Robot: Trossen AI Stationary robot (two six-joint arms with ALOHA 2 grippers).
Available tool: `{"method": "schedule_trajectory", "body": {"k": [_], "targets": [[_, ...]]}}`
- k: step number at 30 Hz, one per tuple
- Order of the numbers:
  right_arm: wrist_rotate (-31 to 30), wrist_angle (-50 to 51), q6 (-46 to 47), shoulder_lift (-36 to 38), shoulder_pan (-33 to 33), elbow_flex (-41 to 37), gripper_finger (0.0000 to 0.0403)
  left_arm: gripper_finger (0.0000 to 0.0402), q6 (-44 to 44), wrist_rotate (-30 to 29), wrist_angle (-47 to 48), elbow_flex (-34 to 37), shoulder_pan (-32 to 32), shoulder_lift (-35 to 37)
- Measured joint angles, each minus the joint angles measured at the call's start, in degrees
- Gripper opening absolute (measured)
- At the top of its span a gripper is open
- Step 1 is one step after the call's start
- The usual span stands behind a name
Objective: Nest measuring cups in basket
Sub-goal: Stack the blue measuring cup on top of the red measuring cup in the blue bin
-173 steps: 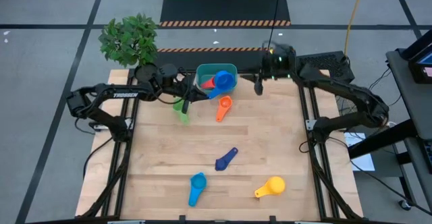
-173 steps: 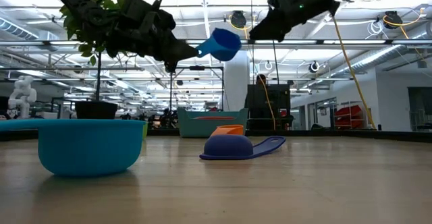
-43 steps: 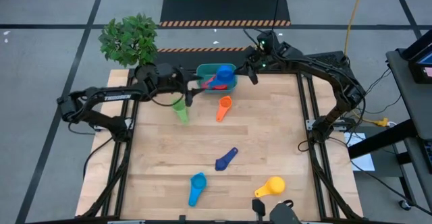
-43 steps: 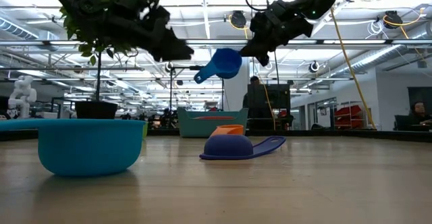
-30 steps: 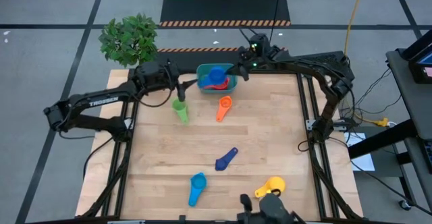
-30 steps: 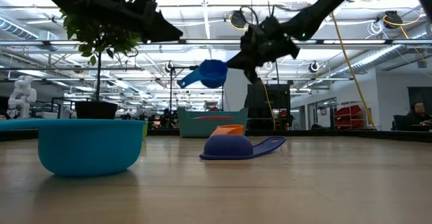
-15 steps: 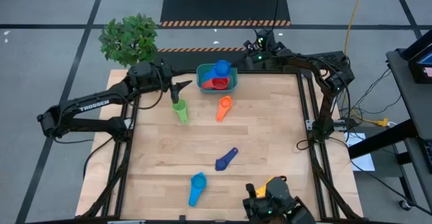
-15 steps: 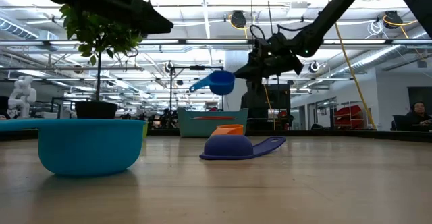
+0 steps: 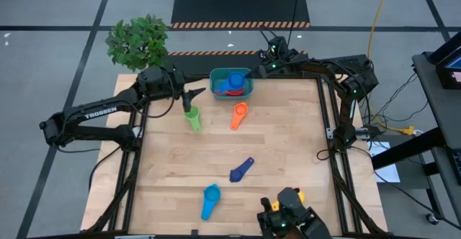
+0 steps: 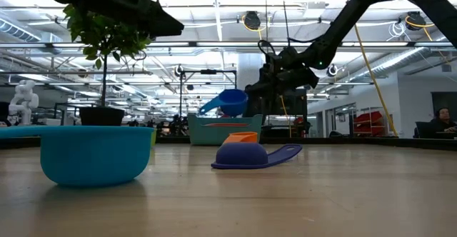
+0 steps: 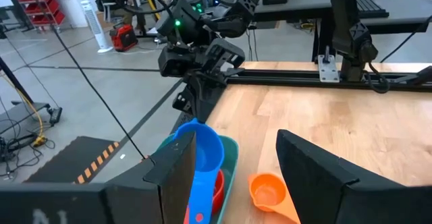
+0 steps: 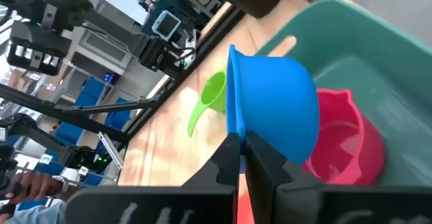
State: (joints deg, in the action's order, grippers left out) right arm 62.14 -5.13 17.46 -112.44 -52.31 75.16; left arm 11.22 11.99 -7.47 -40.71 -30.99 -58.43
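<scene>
The teal basket stands at the table's far edge with a red cup in it. My right gripper is shut on a light blue cup over the basket; the cup also shows in the low view. My left gripper is open and empty, left of the basket and above the green cup. The orange cup, dark blue cup and second light blue cup lie on the table. The yellow cup is partly hidden. My right gripper pinches the light blue cup's wall at its rim between its two fingers, one finger on the bowl's open side, the other on its outside. The cup is tilted and lifted, low over the red cup; whether they touch, I cannot tell.
A black plant pot with a leafy plant stands off the table's far left corner. A dark device sits at the near edge, over part of the yellow cup. The table's middle holds only the scattered cups.
My right gripper has gone down toward the basket with the light blue cup, which now hangs about level with the basket's rim. The dark device at the near edge has moved up against the yellow cup.
</scene>
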Motion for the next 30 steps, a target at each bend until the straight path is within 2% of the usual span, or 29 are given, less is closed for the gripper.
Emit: {"method": "schedule_trajectory", "body": {"k": [5, 8, 21, 30], "targets": [[-3.8, 2.8, -1.8, 0.0, 0.0, 0.0, 0.0000, 0.0207, 0.1, 0.0, 0.0, 0.0, 0.0, 0.0], [-3.9, 3.4, -2.1, 0.0, 0.0, 0.0, 0.0005, 0.0207, 0.0, 0.0, 0.2, 0.0, 0.0, 0.0], [-11.4, 4.1, -3.3, 0.0, 0.3, 0.0, 0.0061, 0.0207, 0.1, 0.0, 0.4, 0.0, 0.0, 0.0], [-12.9, 4.1, -5.9, 0.0, 0.3, 0.0, 0.0088, 0.0207, 0.1, 0.0, 0.6, 0.0, 0.0, 0.0]]}}
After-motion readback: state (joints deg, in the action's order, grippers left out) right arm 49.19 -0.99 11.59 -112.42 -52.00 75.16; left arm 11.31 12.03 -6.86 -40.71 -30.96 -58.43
